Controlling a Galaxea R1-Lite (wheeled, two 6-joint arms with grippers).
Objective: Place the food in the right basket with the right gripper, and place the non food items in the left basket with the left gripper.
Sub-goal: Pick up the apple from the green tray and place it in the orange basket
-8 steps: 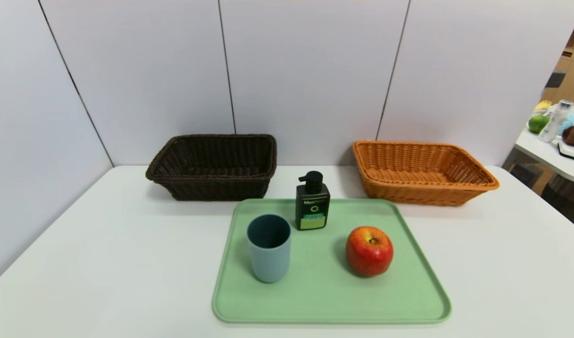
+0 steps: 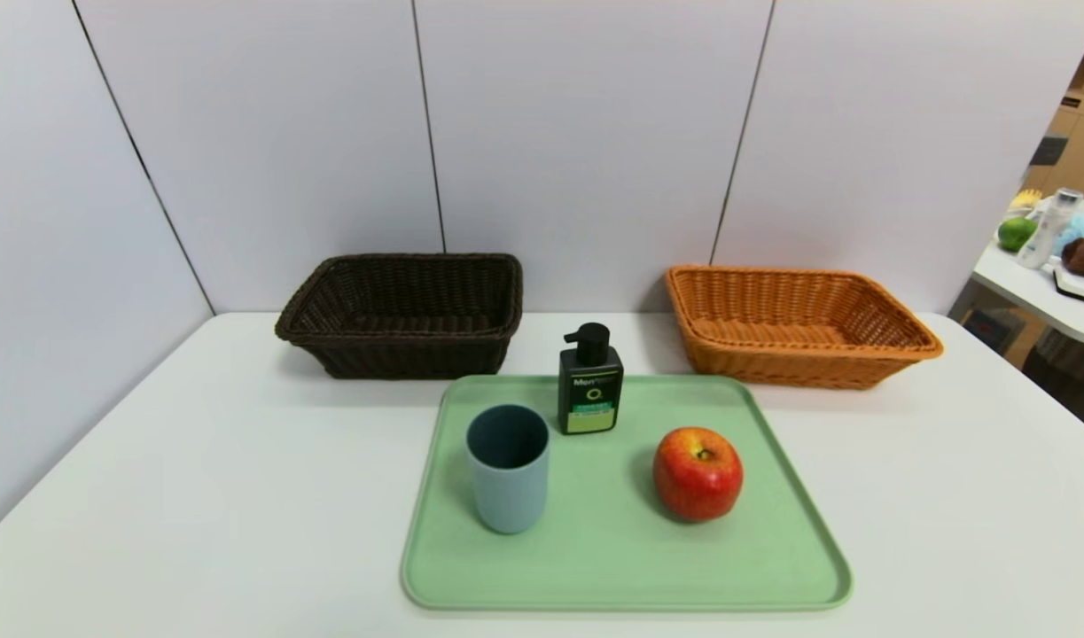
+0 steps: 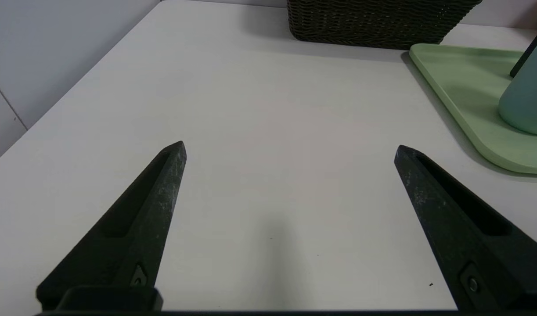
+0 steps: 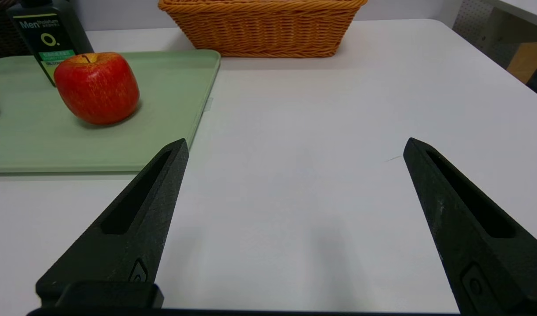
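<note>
- Head view is showing the apple (image 2: 697, 473), cup (image 2: 508, 468) and pump bottle (image 2: 590, 379) sitting on the green tray (image 2: 612, 567), before the dark basket (image 2: 404, 315) and orange basket (image 2: 794, 326).
- Left gripper (image 3: 290, 150) is hovering spread wide over the table (image 3: 268, 131).
- Right gripper (image 4: 296, 145) is hovering spread wide beside the tray.

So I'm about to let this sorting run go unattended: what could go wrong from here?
1. The pump bottle stands close behind the cup on the tray; the open left gripper, reaching for either one, might tip the other.
2. The apple is round and smooth, so the open right gripper could squeeze it out and send it rolling across the tray.
3. The dark basket and orange basket sit behind the tray, so carried items must clear their rims.
</note>
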